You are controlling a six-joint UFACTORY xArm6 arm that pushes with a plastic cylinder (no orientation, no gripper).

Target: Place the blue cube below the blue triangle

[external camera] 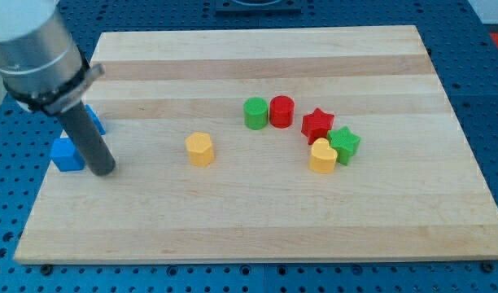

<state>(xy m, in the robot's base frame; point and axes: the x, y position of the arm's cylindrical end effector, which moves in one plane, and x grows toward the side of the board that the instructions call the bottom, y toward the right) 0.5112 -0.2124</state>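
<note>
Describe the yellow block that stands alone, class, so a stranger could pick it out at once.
Start at the wooden board and find the cluster of blocks right of its middle. Move towards the view's left: the yellow hexagonal block stands by itself, between that cluster and my tip. The yellow heart touches the green star; this one touches nothing.

My tip point(102, 171) just right of blue cube point(67, 155); blue triangle point(93, 120) above, partly hidden behind rod.

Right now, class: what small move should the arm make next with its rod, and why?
Probably round to the blue cube's left side, then a slight nudge toward the view's right. The blue cube still sits to the lower left of the blue triangle, which the rod partly hides, near the board's left edge. My tip rests just right of the cube.
</note>
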